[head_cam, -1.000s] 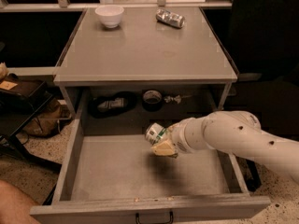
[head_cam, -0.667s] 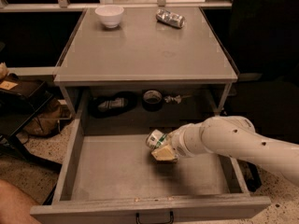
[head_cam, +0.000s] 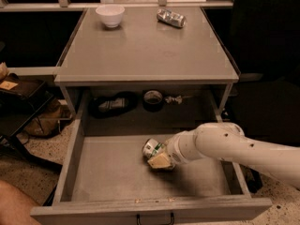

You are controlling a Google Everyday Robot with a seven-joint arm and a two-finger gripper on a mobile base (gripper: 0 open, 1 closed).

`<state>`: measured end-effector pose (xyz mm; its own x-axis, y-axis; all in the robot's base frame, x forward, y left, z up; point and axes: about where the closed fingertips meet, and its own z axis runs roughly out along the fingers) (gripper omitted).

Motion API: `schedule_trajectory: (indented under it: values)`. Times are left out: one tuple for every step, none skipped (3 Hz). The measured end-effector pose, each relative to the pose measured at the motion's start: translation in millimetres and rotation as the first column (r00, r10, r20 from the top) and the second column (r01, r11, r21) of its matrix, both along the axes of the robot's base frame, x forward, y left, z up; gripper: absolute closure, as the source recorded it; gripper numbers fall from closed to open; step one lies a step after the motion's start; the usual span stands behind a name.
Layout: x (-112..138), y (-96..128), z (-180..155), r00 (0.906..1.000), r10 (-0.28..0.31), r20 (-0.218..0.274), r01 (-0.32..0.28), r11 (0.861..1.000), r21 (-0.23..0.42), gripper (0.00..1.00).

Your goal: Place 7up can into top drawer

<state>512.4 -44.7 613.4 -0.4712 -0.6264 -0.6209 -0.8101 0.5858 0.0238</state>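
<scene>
The top drawer point(head_cam: 108, 177) is pulled out wide, with a flat grey bottom and a small black handle point(head_cam: 154, 219) on its front. The 7up can point(head_cam: 152, 148), white and green with a silver end, lies on its side low over the drawer bottom, near the middle. My gripper point(head_cam: 158, 156) reaches in from the right on a white arm point(head_cam: 234, 146) and is shut on the can, with a tan fingertip point(head_cam: 161, 161) under it.
A white bowl point(head_cam: 110, 15) and a plain silver can point(head_cam: 171, 18) lying on its side sit at the back of the grey tabletop point(head_cam: 145, 50). Dark objects and a tape roll point(head_cam: 153, 99) lie at the drawer's back. A black chair stands at the left.
The gripper with the can has moved down and slightly toward the drawer front, closer to the drawer bottom. Nothing else has moved.
</scene>
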Motion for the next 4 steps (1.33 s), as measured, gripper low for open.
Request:
schedule_trajectory:
  values:
    - [-0.6,1.6,-0.5,1.0000,0.003,-0.007,-0.003,1.000,0.003,0.81]
    - [-0.6,1.6,-0.6,1.0000,0.003,-0.007,-0.003,1.000,0.003,0.58]
    - [-0.7,1.7,-0.6,1.0000,0.003,-0.007,-0.003,1.000,0.003,0.35]
    - [-0.7,1.7,-0.6,1.0000,0.003,-0.007,-0.003,1.000,0.003,0.12]
